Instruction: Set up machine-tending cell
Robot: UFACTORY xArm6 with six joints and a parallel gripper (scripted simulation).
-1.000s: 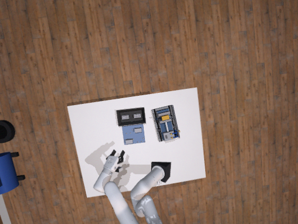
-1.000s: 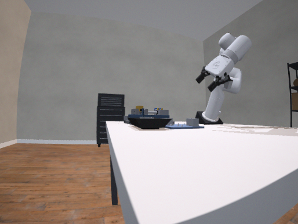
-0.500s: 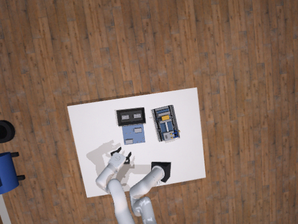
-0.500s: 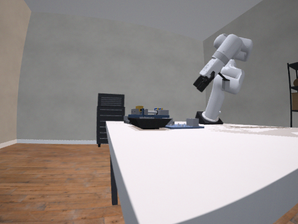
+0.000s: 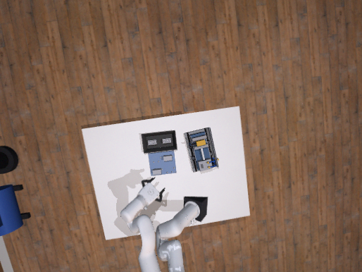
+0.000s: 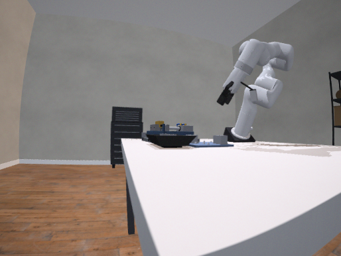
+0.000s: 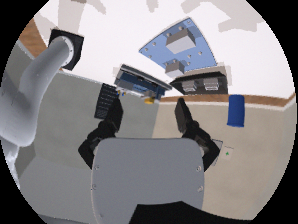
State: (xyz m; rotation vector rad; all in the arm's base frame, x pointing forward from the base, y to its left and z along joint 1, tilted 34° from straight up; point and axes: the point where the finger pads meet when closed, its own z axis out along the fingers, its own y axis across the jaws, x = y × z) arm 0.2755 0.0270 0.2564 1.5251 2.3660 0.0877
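The gripper [image 5: 153,189] was found spread wide with nothing between its fingers, held in the air above the white bench [image 5: 105,158], near the front edge of the blue infeed plate [image 5: 159,163]. In the exterior view the gripper [image 6: 225,94] was seen well above the bench top, touching nothing.

Two grey aluminium blanks were noted on the infeed plate: one [image 5: 167,158] toward the tray side, one [image 5: 156,172] at the edge nearer the arm. The black outfeed tray [image 5: 159,133] was seen just behind the plate, with two finished parts [image 5: 152,142] [image 5: 166,141] lying side by side inside; whether pocket up could not be told at this resolution.

The vise [image 5: 210,141] was recorded to the right of the tray and plate. A brass blank [image 5: 201,143] was seen on it, and what appeared to be a grey block [image 5: 203,165] at its near end, beside the blue hose fittings.

The arm's black base [image 5: 202,201] was seen on the bench near the front edge.
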